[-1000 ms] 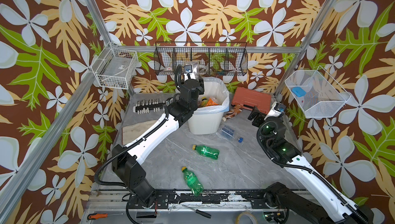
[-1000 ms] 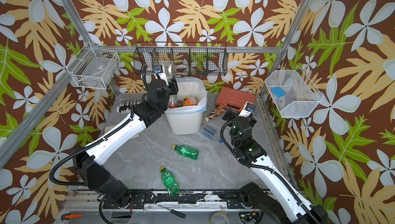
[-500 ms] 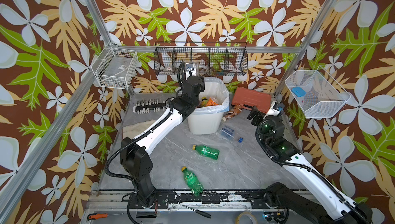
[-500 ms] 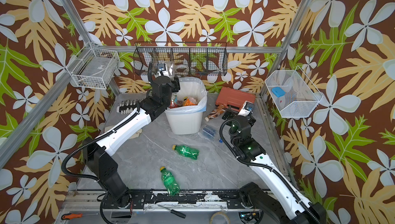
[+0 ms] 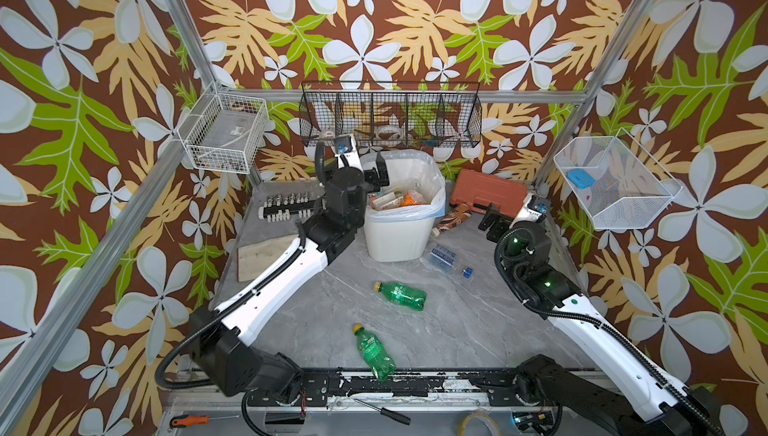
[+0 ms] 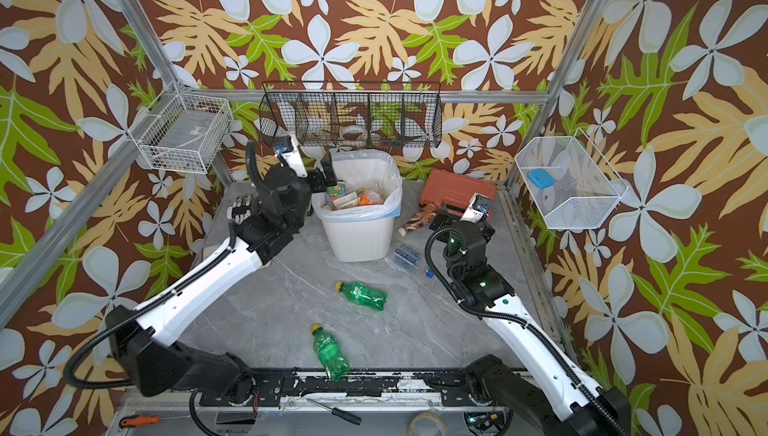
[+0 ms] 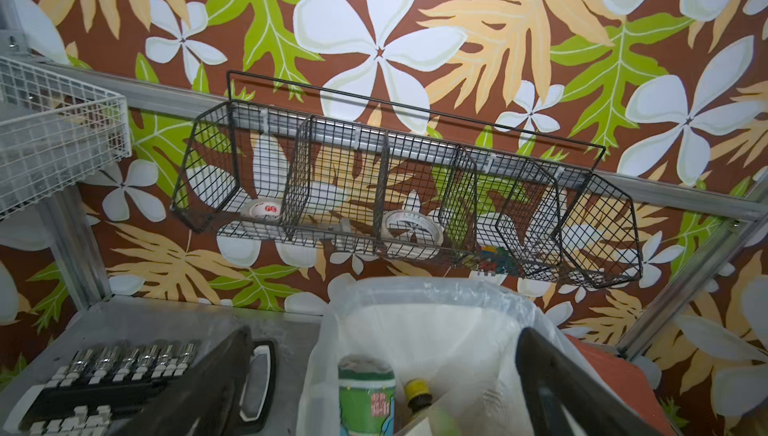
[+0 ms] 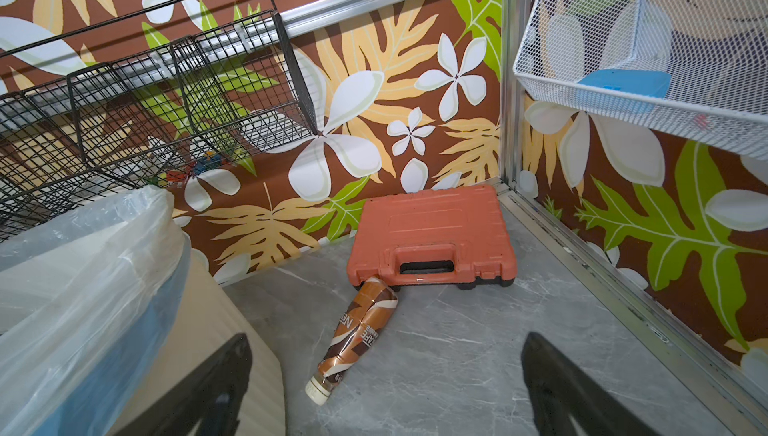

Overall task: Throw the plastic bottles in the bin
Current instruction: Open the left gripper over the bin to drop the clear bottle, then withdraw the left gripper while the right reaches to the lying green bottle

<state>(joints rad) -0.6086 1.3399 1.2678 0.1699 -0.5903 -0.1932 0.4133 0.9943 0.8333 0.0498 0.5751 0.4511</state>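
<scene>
The bin (image 5: pixel 399 234) (image 6: pixel 359 238) is a white bagged wastebasket at the back of the table, with bottles and packaging inside. My left gripper (image 5: pixel 376 172) (image 6: pixel 324 174) (image 7: pixel 385 332) hangs open and empty over its left rim. Below it in the bin are a green-labelled bottle (image 7: pixel 365 396) and a yellow-capped bottle (image 7: pixel 417 390). Two green bottles (image 5: pixel 401 294) (image 5: pixel 374 351) lie on the table, and a clear blue-labelled bottle (image 5: pixel 444 257) lies right of the bin. A brown bottle (image 8: pixel 357 334) (image 5: pixel 451 220) lies just ahead of my open right gripper (image 8: pixel 386 338) (image 5: pixel 492 218).
A red-brown tool case (image 5: pixel 488 191) sits behind the brown bottle. A socket rack (image 5: pixel 286 205) and a board (image 5: pixel 266 253) lie at the left. A black wire basket (image 5: pixel 390 120) hangs above the bin, with white baskets (image 5: pixel 224 132) (image 5: pixel 611 182) on the side walls.
The left arm has drawn back towards the bin's left rim and its gripper has gone from nearly shut to wide open. The right arm has hardly moved.
</scene>
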